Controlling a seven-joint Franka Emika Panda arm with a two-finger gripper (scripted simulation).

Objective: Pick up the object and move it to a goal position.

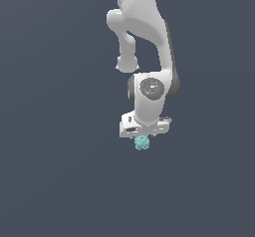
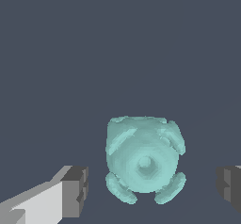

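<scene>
The white Panda arm (image 1: 144,42) fills the upper middle of the exterior view, folded over so that its wrist points down at a plain dark grey floor (image 1: 55,181) on which no goal marker can be seen. Below the wrist, the gripper (image 1: 143,135) hangs directly above the object (image 1: 142,142), a small teal knobbly lump that peeks out just under the hand. In the wrist view the object (image 2: 143,159) lies between the two dark finger pads (image 2: 76,191), with open floor showing on either side of it, so the jaws stand wide and hold nothing. The step in hand appears to be the approach and grasp. To do it well, the arm should come straight down without drifting sideways, keeping the lump centred in the gap, which already looks roughly even on both sides. The pads should probably close on the rounded body rather than on one of the bumpy protrusions, since a knob caught alone could let the lump twist or pop out. Closing only once the pads reach the level of the lump's middle seems wise, and lifting should wait until the grip looks firm.
</scene>
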